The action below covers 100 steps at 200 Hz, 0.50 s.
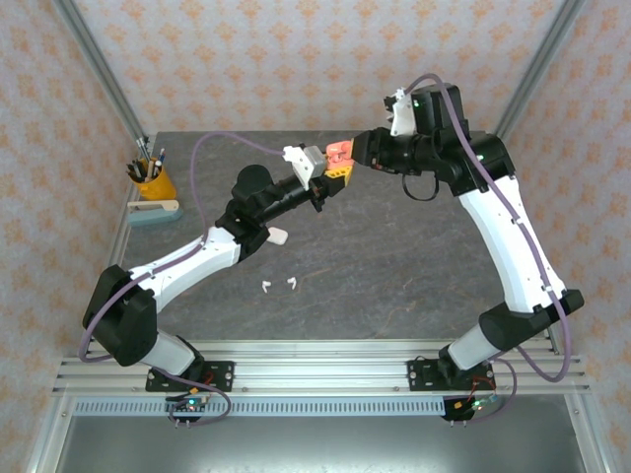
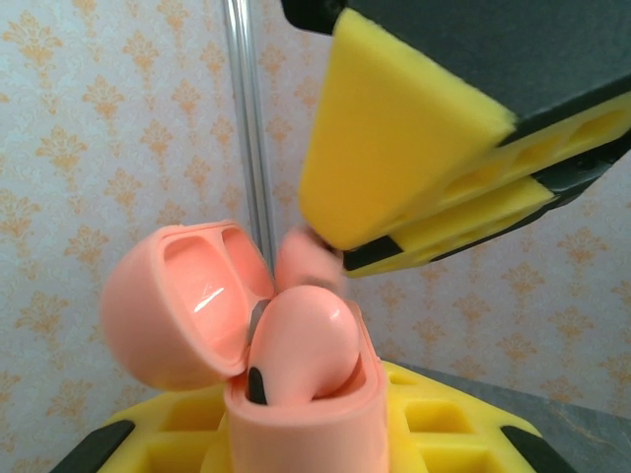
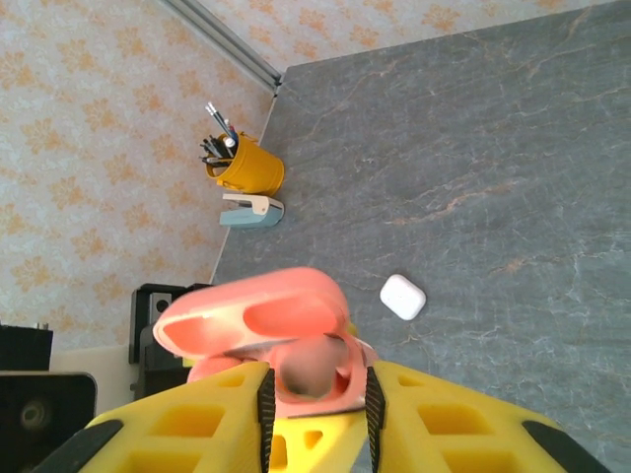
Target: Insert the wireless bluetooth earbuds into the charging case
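Left gripper (image 1: 333, 175) clamps the open pink case (image 2: 306, 419); right gripper (image 3: 315, 394) is part open by a pink earbud (image 3: 311, 367). Align its stem with the free socket, then press straight.

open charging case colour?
The charging case is salmon pink; the left wrist view shows it best.

Left arm (image 1: 187, 258), right arm (image 1: 513, 236): white shells, black joints; purple cables (image 1: 194, 177); yellow finger pads (image 3: 197, 434).
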### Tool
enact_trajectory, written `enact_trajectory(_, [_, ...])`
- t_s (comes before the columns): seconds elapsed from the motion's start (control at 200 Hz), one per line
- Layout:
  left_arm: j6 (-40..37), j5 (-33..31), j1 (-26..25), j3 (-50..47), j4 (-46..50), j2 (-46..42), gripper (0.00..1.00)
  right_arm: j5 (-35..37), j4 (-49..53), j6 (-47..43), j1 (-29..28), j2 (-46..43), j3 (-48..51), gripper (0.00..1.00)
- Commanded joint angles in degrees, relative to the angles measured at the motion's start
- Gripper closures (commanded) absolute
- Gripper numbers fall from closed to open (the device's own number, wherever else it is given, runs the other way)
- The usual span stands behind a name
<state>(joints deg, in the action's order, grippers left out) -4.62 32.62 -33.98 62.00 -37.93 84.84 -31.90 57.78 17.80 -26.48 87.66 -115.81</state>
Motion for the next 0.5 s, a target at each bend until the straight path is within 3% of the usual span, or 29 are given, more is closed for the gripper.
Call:
enact_trajectory(0.0, [-1.2, 0.3, 0.6, 1.2, -2.3, -0.1, 1.00, 2.1, 2.3, -1.4, 0.4, -2.0, -0.8, 0.68])
enact_trajectory(0.335, [-0.8, 0.5, 0.7, 0.5, -2.8, -0.4, 1.00, 3.4, -1.4, 2.2, 2.1, -1.4, -2.5, 0.67])
enact_trajectory(0.495, [-0.8, 0.4, 0.7, 0.6, -2.7, -0.5, 1.00, 8.7, -1.2, 3.8, 2.3, 0.2, -4.0, 0.67])
